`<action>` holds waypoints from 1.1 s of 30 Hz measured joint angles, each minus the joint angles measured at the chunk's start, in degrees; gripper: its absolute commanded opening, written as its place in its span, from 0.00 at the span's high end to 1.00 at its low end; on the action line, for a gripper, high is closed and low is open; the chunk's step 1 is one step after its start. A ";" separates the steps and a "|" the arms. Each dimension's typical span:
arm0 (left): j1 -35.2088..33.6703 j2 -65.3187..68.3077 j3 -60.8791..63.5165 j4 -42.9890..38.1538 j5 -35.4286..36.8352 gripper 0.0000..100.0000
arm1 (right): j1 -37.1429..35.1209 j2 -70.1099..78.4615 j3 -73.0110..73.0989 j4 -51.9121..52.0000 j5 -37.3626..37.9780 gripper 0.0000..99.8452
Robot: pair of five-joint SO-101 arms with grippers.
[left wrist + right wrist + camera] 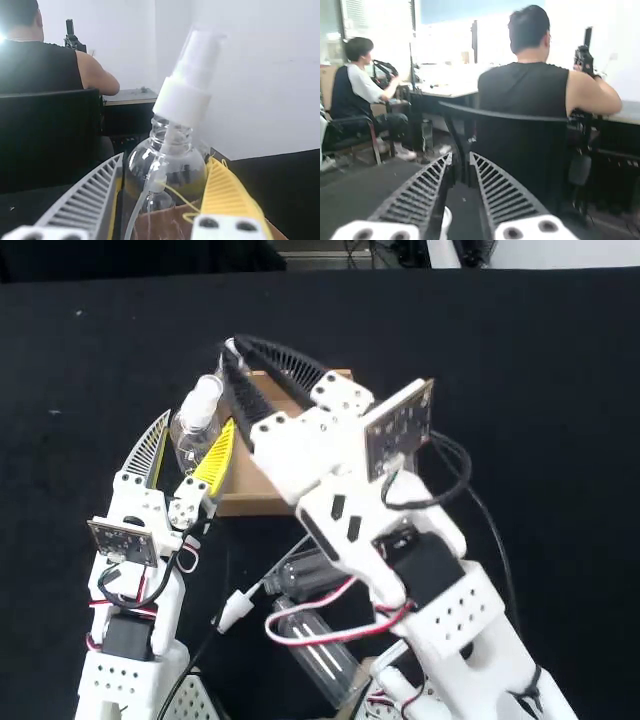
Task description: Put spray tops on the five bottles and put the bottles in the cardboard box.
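The left hand [197,421] is gripping a clear bottle [192,436] by its round body, with the grey finger on one side and the yellow finger [218,452] on the other, both pressing against the plastic. A white spray top [207,392] is sitting on the bottle's neck, and in the left wrist view its thin tube is hanging down inside the bottle. The bottle is being held off the table [520,360], tilted, at the near left edge of the cardboard box [240,498]. In the left wrist view, brown cardboard is showing just beneath the bottle.

The right hand [230,352] is hanging over the box, its 2 black ribbed fingers reaching across it to a spot just beyond the spray top. The fingers are standing only a narrow gap apart, and nothing is showing between them.

Nearer the arm bases, 2 more bottles [312,575] are lying on their sides on the table, partly hidden under the right arm. A loose spray top [236,612] is lying just beside them.
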 measured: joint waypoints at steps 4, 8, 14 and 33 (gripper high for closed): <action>0.00 0.00 0.00 0.00 0.00 0.97 | 0.18 5.63 0.00 -1.41 0.00 0.99; 0.00 0.00 0.00 0.00 0.00 0.97 | 0.18 8.44 0.00 -2.02 0.00 0.99; -0.09 0.00 0.00 0.00 0.00 0.97 | -3.60 8.53 0.00 -2.11 0.00 0.99; -0.09 0.00 0.00 0.00 0.00 0.97 | -5.19 -2.02 0.00 1.14 0.00 0.99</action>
